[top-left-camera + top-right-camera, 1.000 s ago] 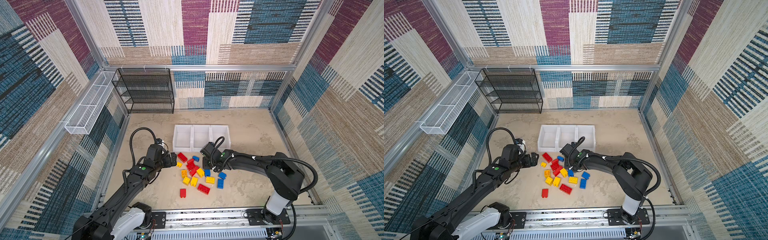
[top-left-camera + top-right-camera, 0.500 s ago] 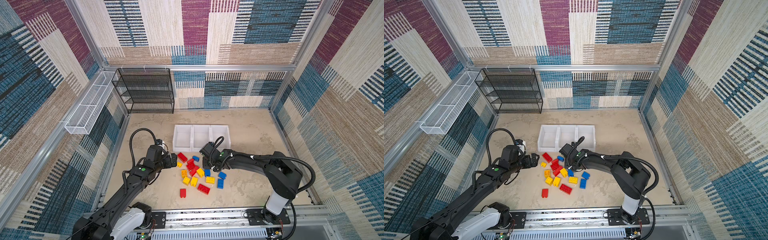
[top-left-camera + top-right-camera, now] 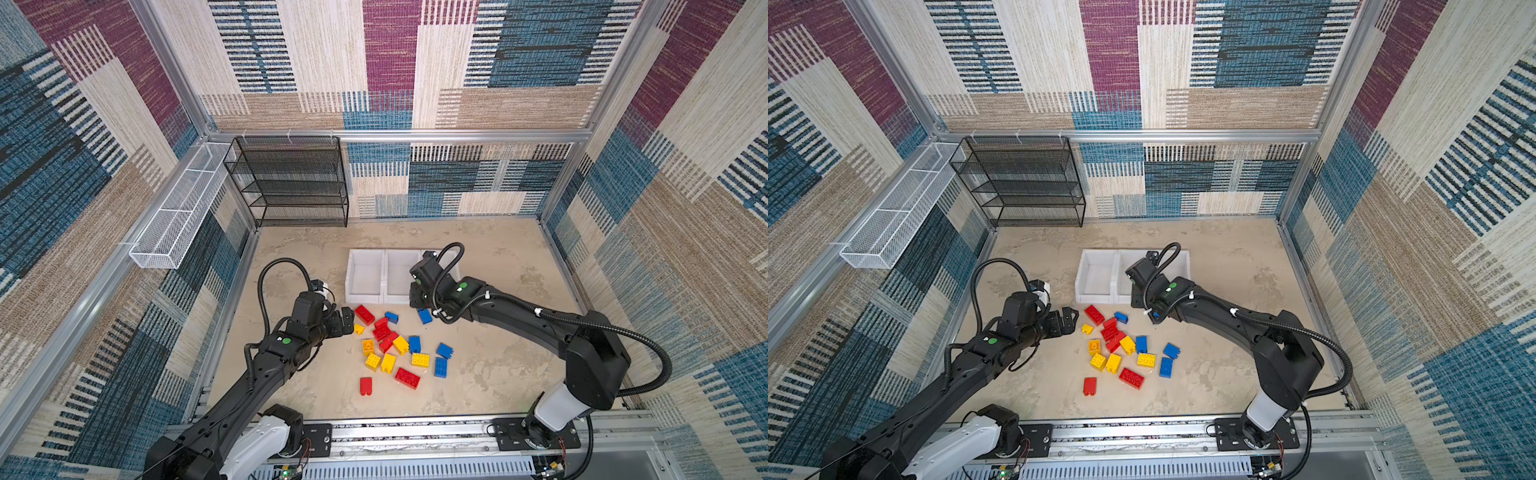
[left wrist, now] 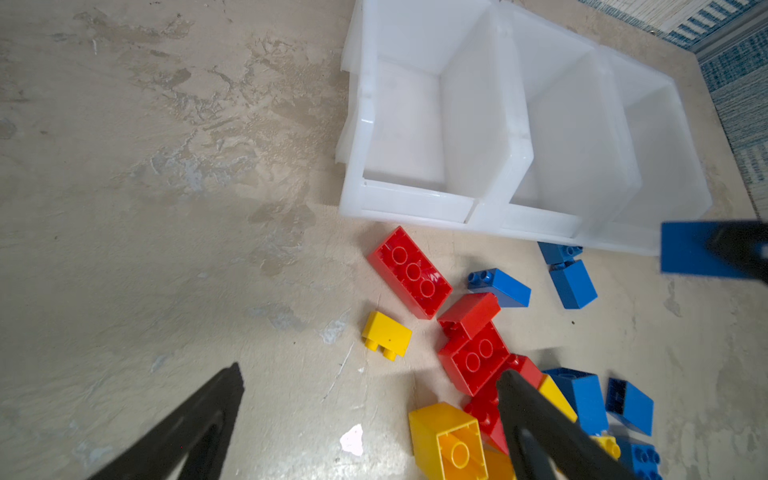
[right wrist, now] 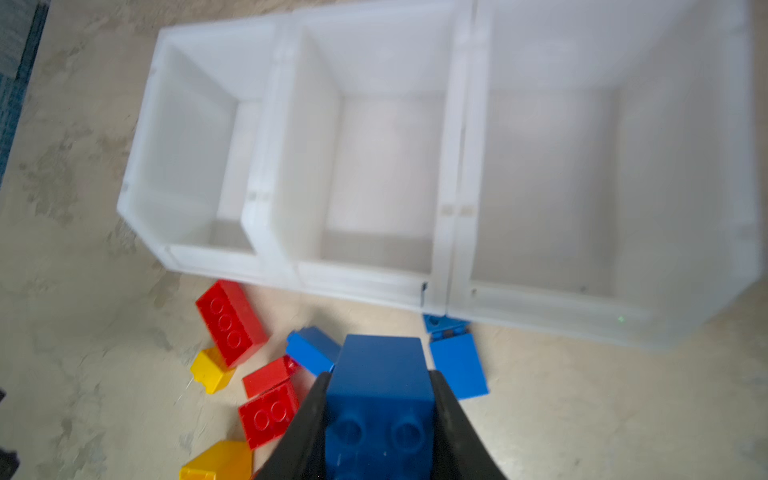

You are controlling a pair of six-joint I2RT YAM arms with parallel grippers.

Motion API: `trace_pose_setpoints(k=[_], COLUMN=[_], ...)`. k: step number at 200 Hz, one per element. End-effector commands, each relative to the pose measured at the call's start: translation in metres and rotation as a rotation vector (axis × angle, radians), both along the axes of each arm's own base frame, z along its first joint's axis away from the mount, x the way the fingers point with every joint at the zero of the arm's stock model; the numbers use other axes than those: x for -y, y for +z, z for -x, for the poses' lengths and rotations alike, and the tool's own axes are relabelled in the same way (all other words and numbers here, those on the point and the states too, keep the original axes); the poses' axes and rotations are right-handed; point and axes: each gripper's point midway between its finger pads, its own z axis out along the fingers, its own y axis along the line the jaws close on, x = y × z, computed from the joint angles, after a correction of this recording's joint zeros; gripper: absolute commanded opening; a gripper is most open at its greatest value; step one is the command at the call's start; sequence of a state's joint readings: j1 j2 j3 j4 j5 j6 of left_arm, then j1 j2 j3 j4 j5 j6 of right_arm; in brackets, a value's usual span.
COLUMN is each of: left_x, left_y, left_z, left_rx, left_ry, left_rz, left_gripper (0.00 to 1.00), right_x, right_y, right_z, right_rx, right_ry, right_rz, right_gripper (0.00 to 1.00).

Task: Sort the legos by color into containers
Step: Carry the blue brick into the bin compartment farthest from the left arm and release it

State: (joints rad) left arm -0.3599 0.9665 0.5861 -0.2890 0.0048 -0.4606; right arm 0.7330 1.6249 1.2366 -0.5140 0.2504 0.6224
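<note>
My right gripper [image 5: 378, 376] is shut on a blue lego [image 5: 380, 395], held just in front of the three joined white containers [image 5: 361, 282]; in the left wrist view that brick [image 4: 698, 249] shows by the right-end bin. All three bins [image 3: 365, 291] look empty. Red, yellow and blue legos [image 3: 390, 345] lie scattered on the floor in front of them. My left gripper [image 4: 370, 372] stands open with nothing in it, at the pile's left edge [image 3: 347, 322], near a small yellow lego [image 4: 386, 334] and an oblong red one [image 4: 409, 272].
A black mesh shelf rack [image 3: 291, 183] stands at the back left. A long white wire basket [image 3: 178, 216] hangs on the left wall. Two more blue legos [image 5: 457, 365] lie against the bins' front wall, close to my right fingers.
My right jaws have closed on the blue lego. My right arm has risen and moved towards the bins; my left arm has stayed almost where it was.
</note>
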Motion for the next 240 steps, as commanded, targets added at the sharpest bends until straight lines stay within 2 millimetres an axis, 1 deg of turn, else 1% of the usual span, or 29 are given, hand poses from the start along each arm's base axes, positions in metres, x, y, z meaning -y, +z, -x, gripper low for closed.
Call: trace_pose_setpoints(k=[1,22,41,70,111,151,209,240], left_x=[0.002,0.003,0.002,0.002,0.002,0.005,0.007,0.007], left_y=[0.004,0.005,0.004,-0.001,-0.006,-0.010,-0.013,-0.015], left_z=[-0.002,0.000,0.001,0.004,0.007,0.008,0.011,0.011], left_rx=[0.011,0.012,0.010,-0.005,-0.018,-0.033,-0.049,-0.054], left_ry=[0.006,0.005,0.007,0.014,0.014,0.000,-0.007,-0.006], left_rz=[0.028,0.033,0.037,0.049,0.054,0.056,0.064,0.065], left_gripper=[0.99,0.99,0.99,0.99,0.98,0.98,0.99,0.98], right_x=[0.024,0.041,0.054,0.058,0.056,0.056,0.055,0.054], right_y=[0.009,0.008,0.000,-0.016,-0.037,-0.050,-0.059,-0.060], right_z=[-0.025,-0.051,-0.070,-0.085,-0.091,-0.091,-0.091,-0.091], right_rx=[0.047,0.059,0.046,0.022,-0.020,-0.051,-0.071,-0.073], right_ry=[-0.006,-0.024,-0.040,-0.026,-0.009,-0.008,-0.002,-0.001], right_rz=[0.067,0.064,0.074,0.081,0.093,0.090,0.094,0.095], right_gripper=[0.30,0.30,0.30,0.30,0.31,0.31,0.33,0.33])
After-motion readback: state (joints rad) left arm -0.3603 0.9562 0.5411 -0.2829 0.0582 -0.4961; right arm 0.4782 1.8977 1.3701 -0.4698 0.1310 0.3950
